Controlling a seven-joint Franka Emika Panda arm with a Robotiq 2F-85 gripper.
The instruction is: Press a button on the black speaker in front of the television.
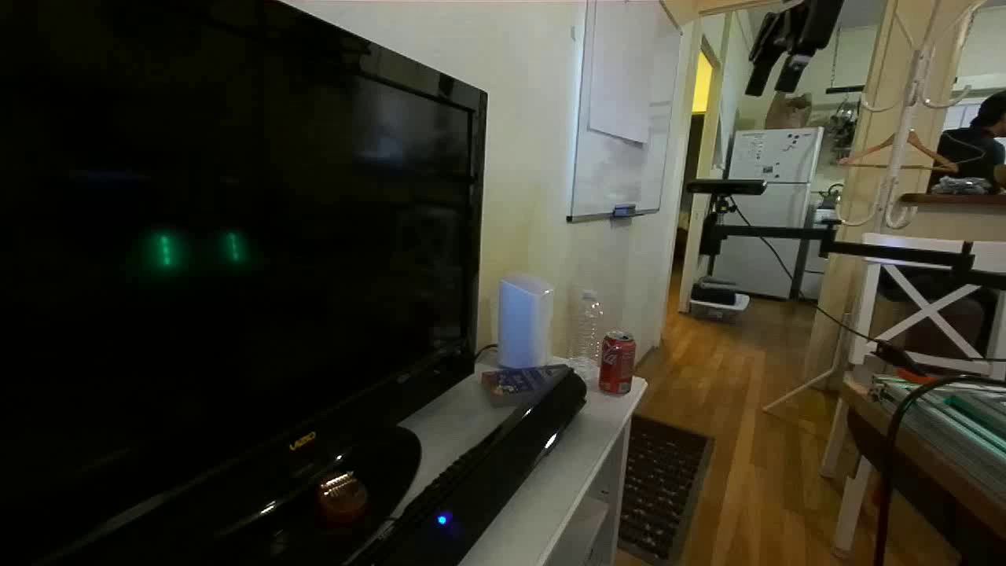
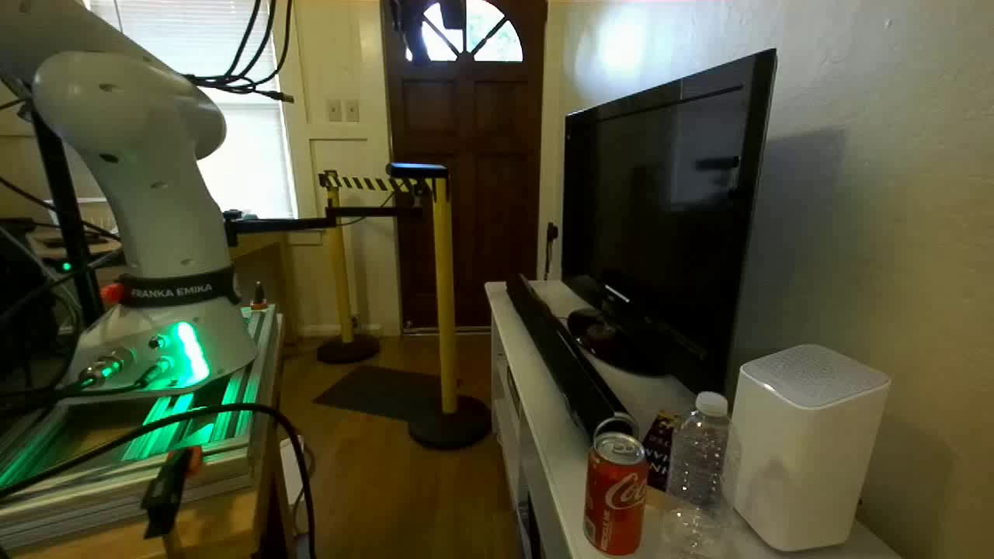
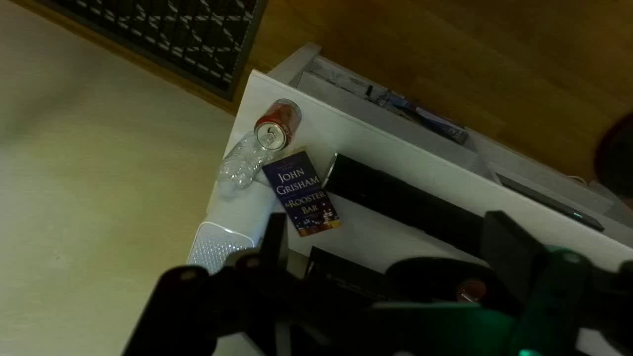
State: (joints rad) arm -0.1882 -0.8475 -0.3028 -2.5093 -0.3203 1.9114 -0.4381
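The black speaker [image 1: 497,473] is a long, low bar on the white stand before the television [image 1: 275,196]. A small blue light shows on its front. The speaker [image 2: 571,365] and television [image 2: 660,194] also show in the exterior view facing the door. In the wrist view the speaker [image 3: 403,201] runs diagonally below my gripper [image 3: 388,232]; the right finger covers part of it. The fingers are wide apart with nothing between them. My gripper [image 1: 774,79] also hangs high at the top of an exterior view, well above and apart from the speaker. Its buttons cannot be made out.
A red can [image 3: 279,123], a clear bottle [image 3: 242,160], a book [image 3: 301,193] and a white box-shaped device [image 3: 222,242] stand near the speaker's end. A round reddish object [image 3: 471,290] sits on the television's base. The white stand [image 3: 366,126] has shelves below.
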